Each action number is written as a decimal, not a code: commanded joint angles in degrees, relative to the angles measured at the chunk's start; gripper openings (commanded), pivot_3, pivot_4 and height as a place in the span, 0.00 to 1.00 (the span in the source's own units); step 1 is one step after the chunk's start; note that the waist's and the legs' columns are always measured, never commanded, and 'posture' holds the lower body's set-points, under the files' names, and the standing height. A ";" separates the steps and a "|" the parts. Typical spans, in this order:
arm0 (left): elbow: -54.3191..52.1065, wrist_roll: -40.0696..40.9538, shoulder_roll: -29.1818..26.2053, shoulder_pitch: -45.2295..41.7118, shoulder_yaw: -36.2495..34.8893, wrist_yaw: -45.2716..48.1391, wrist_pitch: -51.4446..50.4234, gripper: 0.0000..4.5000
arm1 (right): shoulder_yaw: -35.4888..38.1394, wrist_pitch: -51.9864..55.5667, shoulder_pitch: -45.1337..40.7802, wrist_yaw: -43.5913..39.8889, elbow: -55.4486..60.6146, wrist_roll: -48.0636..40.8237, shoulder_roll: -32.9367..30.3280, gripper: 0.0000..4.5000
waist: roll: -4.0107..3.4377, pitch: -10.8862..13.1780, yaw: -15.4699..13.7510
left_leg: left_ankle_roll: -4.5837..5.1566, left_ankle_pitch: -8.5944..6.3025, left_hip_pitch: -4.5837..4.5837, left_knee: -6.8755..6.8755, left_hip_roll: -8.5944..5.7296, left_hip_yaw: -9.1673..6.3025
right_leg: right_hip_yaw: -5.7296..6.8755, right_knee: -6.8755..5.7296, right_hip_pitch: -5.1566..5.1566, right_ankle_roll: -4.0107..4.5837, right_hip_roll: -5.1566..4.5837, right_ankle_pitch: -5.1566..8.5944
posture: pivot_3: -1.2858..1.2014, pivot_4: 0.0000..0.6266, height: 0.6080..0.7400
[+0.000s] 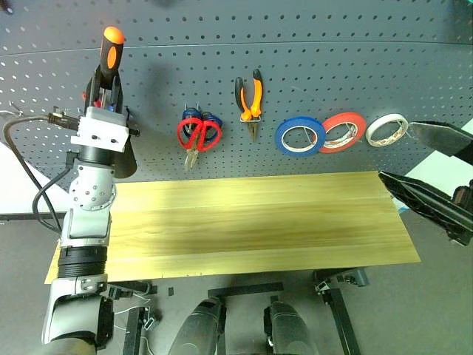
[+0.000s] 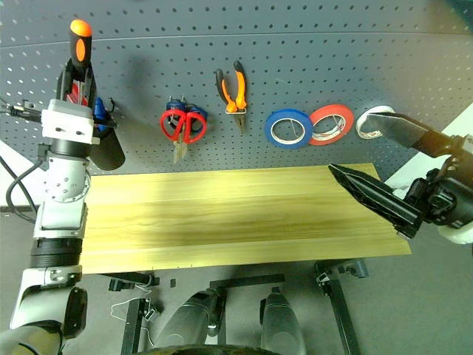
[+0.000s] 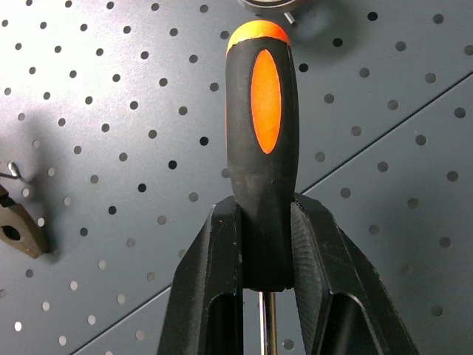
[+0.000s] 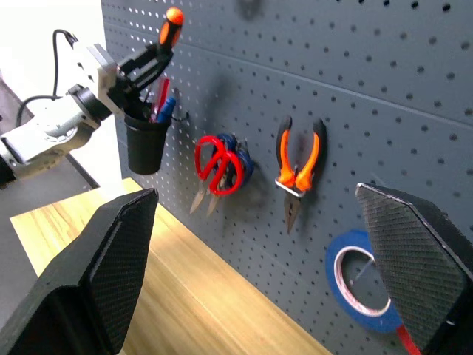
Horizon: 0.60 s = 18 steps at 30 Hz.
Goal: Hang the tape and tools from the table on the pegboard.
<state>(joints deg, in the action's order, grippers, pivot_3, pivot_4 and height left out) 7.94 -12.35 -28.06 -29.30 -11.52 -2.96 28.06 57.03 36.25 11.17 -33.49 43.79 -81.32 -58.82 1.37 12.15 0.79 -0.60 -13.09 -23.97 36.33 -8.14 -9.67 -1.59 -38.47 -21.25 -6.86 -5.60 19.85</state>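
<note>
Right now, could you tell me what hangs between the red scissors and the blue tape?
The pliers hang between the scissors and tape, in both eye views.

You face dark grey perforated wall panel [image 1: 310, 66] spanning far side, horizontal seam across its upper part. Grey floor [image 1: 436, 310] below, near and right. Black metal frame legs [image 1: 336, 310] under table's near edge, thin cable [image 2: 129, 310] loose on floor at near left. White wall patch [image 4: 44, 52] left of panel. Even, soft light; faint shadows on panel.
</note>
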 commanded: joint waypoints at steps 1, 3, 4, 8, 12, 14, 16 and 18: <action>-0.16 -0.54 0.05 -0.21 -0.32 -1.24 0.95 0.11 | 1.82 -0.06 -1.12 0.45 -0.16 -1.36 -1.00 1.00 | 0.00 0.00 0.01 | 0.00 0.00 0.00 0.00 0.00 0.00 | 0.00 0.00 0.00 0.00 0.00 0.00 | 0.48 0.31 1.00; -0.31 -0.67 0.21 0.18 -0.25 -1.47 0.95 0.11 | 2.08 0.05 -1.60 0.82 -0.29 -2.00 -1.30 1.00 | 0.00 0.00 0.01 | 0.01 -0.01 0.00 0.01 0.00 0.00 | 0.00 0.00 0.00 0.00 0.00 0.00 | 0.48 0.31 1.00; -0.31 -0.76 0.27 0.46 -0.24 -1.59 1.01 0.11 | 2.32 0.14 -1.82 0.98 -0.36 -2.31 -1.44 1.00 | 0.00 0.00 0.03 | 0.01 -0.01 0.00 0.01 0.00 0.00 | 0.00 0.00 0.00 0.00 0.00 0.00 | 0.48 0.31 1.00; 0.40 -0.58 0.72 0.95 -0.36 -1.92 1.30 0.11 | 2.96 0.42 -2.97 1.79 -0.74 -3.58 -2.20 1.00 | 0.00 0.00 0.13 | 0.02 -0.01 0.00 0.00 0.00 0.00 | -0.01 0.00 -0.01 0.00 0.00 0.00 | 0.48 0.32 1.00; 1.40 -0.08 1.76 1.02 -0.51 -2.57 1.65 0.11 | 3.05 1.11 -3.66 1.88 -1.24 -3.76 -2.69 1.00 | 0.00 0.00 0.09 | 0.02 -0.01 0.00 0.01 0.00 0.00 | -0.01 0.00 0.00 0.01 -0.01 0.00 | 0.47 0.32 1.00; 1.28 0.09 2.38 1.88 -0.67 -2.93 1.56 0.11 | 3.40 1.60 -3.60 1.68 -1.50 -3.59 -2.89 1.00 | 0.00 0.00 0.11 | 0.02 -0.01 0.00 0.01 0.00 0.01 | -0.01 0.00 0.00 0.01 -0.01 0.00 | 0.47 0.32 1.00; 1.00 0.30 2.86 2.80 -1.00 -3.28 1.41 0.11 | 3.78 2.15 -3.56 1.40 -1.81 -3.41 -3.17 1.00 | 0.00 0.00 0.12 | 0.03 -0.02 -0.01 0.01 0.00 0.00 | -0.01 0.01 0.00 0.01 -0.01 0.00 | 0.47 0.33 1.00; 0.69 0.56 3.21 3.48 -1.26 -3.54 1.12 0.11 | 4.07 2.74 -3.66 1.06 -2.29 -3.16 -3.49 1.00 | 0.00 0.00 0.14 | 0.03 -0.02 -0.01 0.01 0.00 0.01 | -0.01 0.01 -0.01 0.01 -0.01 0.00 | 0.47 0.33 1.00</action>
<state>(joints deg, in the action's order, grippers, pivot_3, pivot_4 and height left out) 10.39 -12.69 -24.68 -26.01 -11.56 -5.68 28.46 58.67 38.85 7.99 -32.04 42.12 -84.21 -61.36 1.37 12.15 0.93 -0.55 -13.12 -23.98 36.33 -8.14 -9.66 -1.60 -38.46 -21.26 -6.86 -5.61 19.85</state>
